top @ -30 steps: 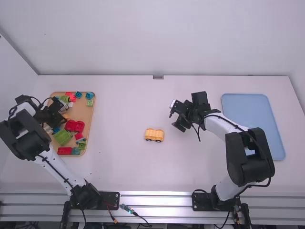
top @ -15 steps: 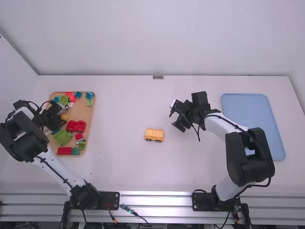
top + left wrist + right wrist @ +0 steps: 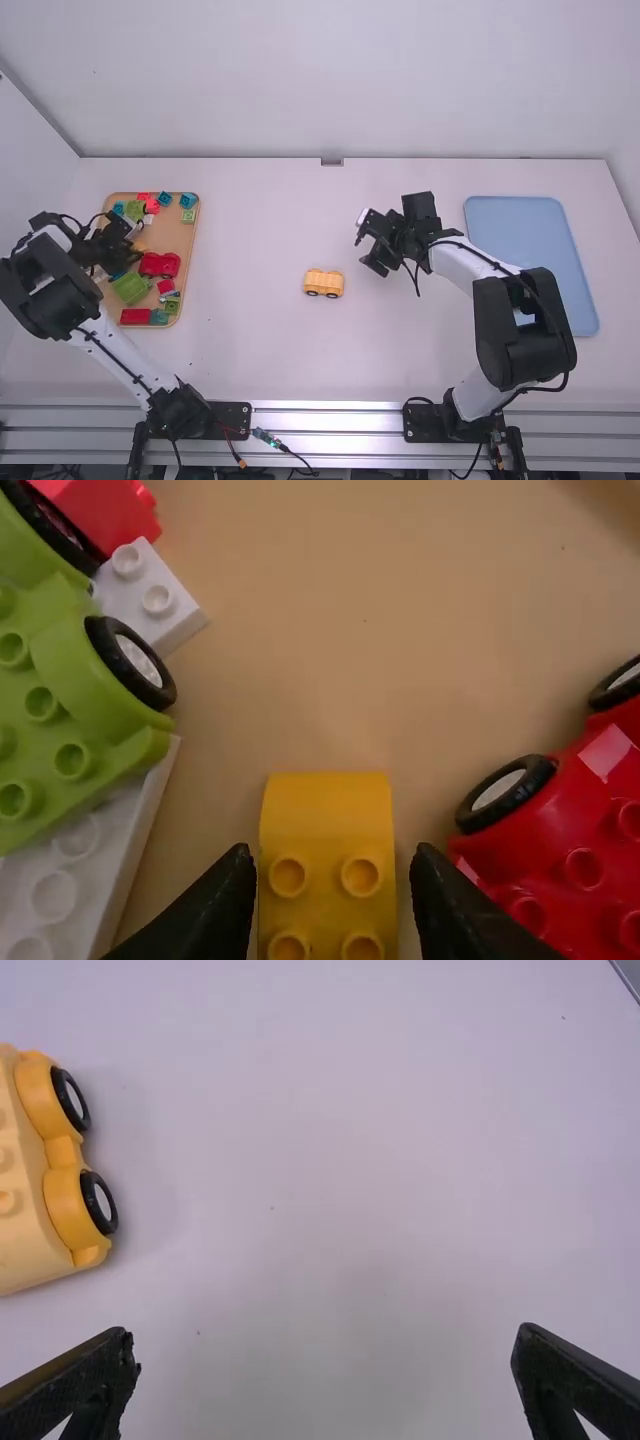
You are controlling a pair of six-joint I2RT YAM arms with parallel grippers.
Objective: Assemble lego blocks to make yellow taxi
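Over the wooden tray's upper part is my left gripper [image 3: 128,238]. The left wrist view shows the same left gripper [image 3: 332,855] open, its two fingers on either side of a yellow block [image 3: 326,820] with a rounded end and studs. A gap remains between each finger and that block. The yellow car base [image 3: 323,284] with black wheels stands mid-table. My right gripper [image 3: 372,243] is above the table, up and to the right of the car base. In the right wrist view the right gripper [image 3: 325,1350] is wide open, with the car base [image 3: 45,1160] off to one side.
The wooden tray [image 3: 186,240] holds a red car base [image 3: 160,265], a green block [image 3: 131,288], a green wheeled piece [image 3: 75,670], a white brick [image 3: 150,595] and several other blocks. A blue tray [image 3: 530,240] lies at the table's right.
My left gripper has shifted slightly to the left and up the picture over the tray, then nearly stopped. The right arm and the yellow car base have stayed put.
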